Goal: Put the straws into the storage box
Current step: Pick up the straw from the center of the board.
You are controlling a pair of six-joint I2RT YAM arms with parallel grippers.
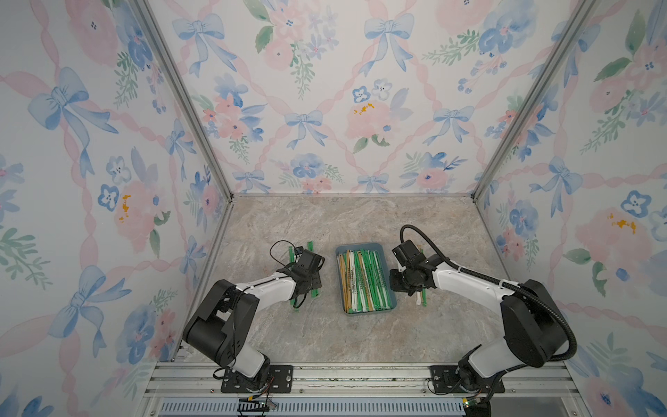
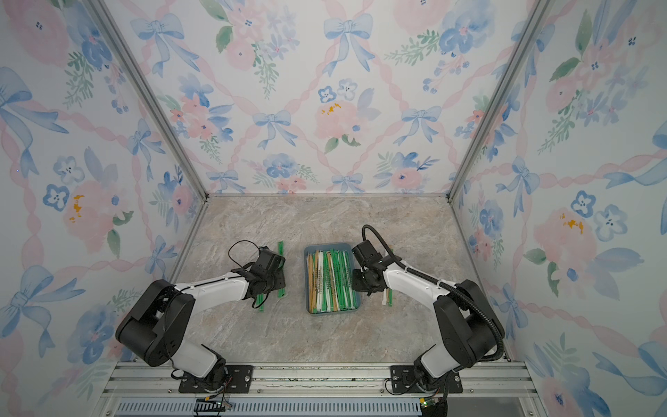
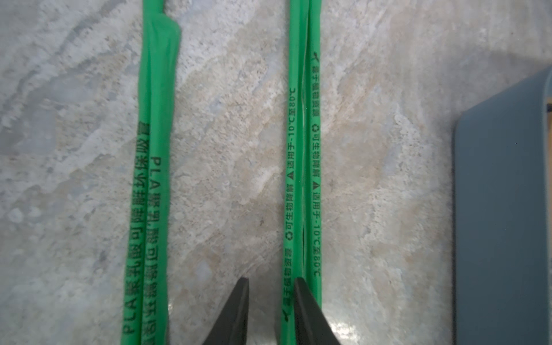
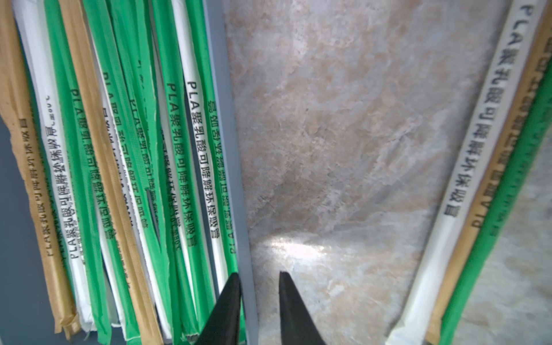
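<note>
The blue-grey storage box [image 1: 364, 247] [image 2: 328, 246] in the table's middle holds several green, white and tan straws [image 1: 364, 281] [image 4: 119, 149] lying lengthwise. Left of it, two pairs of green straws [image 3: 315, 149] [image 3: 152, 149] lie on the table. My left gripper [image 3: 271, 280] is down over the pair nearer the box. It is narrowly open, with one straw inside the gap beside a fingertip [image 3: 300, 286]. My right gripper [image 4: 259, 276] stands narrowly open astride the box's right wall [image 4: 227, 119]. A white straw [image 4: 478, 149], a tan one and a green one [image 4: 525, 179] lie right of the box.
The marble-patterned table [image 1: 325, 224] is closed in by floral walls at the back and on both sides. Both arm bases sit on the metal rail [image 1: 361, 375] at the front edge. The left arm [image 1: 274, 285] hides the middle of the green straws [image 1: 309, 247].
</note>
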